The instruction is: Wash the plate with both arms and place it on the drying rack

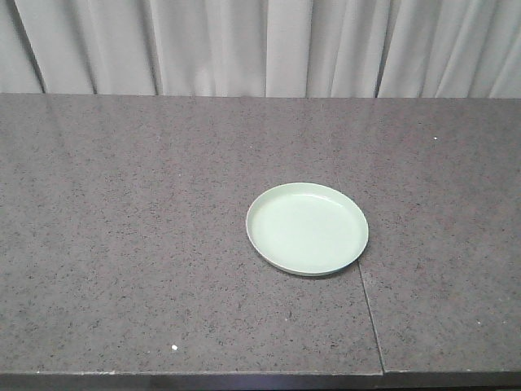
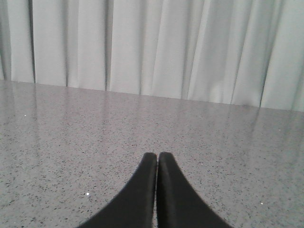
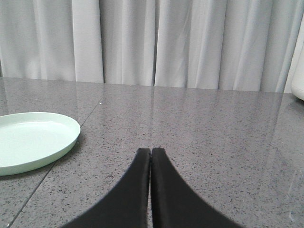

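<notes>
Left tool, right tool closed, empty; plate untouched.

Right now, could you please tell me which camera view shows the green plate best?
The exterior front-facing view: the plate lies whole and unobstructed on the countertop, full rim visible. The right wrist view catches only part of it, cut off at the picture's left edge. The left wrist view shows none of it.

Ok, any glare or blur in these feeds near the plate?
Front view: soft even light, plate crisp, thin shadow under its near rim. Left wrist view: counter washed pale, curtain reflected in streaks, left end effector soft-edged. Right wrist view: same curtain streaks on the counter, right end effector blurred.
</notes>
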Controlling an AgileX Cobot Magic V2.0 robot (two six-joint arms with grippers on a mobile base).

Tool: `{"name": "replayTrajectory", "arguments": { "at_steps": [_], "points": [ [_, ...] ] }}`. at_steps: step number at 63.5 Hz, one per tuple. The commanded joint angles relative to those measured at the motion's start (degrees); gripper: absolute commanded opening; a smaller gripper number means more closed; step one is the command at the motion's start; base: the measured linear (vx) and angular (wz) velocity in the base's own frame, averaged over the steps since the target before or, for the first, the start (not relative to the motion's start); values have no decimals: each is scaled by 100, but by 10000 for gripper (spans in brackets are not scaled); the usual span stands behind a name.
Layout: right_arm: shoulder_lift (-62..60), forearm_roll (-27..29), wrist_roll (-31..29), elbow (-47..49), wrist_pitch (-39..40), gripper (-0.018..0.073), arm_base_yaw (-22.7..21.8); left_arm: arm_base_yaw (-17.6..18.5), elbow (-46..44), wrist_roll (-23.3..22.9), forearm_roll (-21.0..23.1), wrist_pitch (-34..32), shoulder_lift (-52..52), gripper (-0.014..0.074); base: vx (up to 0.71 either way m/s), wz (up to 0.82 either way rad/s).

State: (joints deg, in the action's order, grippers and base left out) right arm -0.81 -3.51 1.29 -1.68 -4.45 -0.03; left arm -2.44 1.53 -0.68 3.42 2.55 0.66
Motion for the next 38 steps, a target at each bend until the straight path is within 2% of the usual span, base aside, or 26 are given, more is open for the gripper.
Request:
{"name": "replayTrajectory", "arguments": {
  "at_steps": [1, 26, 38],
  "points": [
    [-9, -40, 1, -3, 445, -1, -20, 7, -145, -31, 52, -434, 82, -6, 0, 0],
    [-9, -20, 51, -4, 487, -1, -20, 7, -145, -31, 52, -434, 82, -6, 0, 0],
    [-9, -10, 592, -4, 595, -1, -20, 7, -145, -31, 52, -434, 82, -6, 0, 0]
  ]
}}
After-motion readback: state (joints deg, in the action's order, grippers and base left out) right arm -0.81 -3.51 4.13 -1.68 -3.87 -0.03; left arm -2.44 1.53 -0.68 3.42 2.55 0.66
